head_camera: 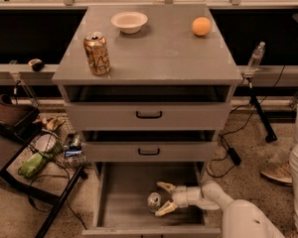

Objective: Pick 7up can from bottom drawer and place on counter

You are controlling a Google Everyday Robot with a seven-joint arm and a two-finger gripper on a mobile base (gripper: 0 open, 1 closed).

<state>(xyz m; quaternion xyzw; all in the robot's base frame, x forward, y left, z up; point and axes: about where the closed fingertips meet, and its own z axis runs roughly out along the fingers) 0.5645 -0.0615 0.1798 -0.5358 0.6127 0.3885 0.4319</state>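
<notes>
The 7up can [154, 201] lies in the open bottom drawer [124, 202], its metal top facing the camera. My gripper [161, 199] is down inside the drawer, reaching in from the right. Its two pale fingers [165, 186] are spread open, one behind and one in front of the can, with the can at the fingertips. The counter [159, 53] is the grey top of the cabinet above.
On the counter stand a gold and brown can [97, 53], a white bowl [129, 22] and an orange [201, 26]. Two upper drawers with black handles [149, 115] are partly open. Clutter and cables lie on the floor at the left; a water bottle [256, 57] stands at the right.
</notes>
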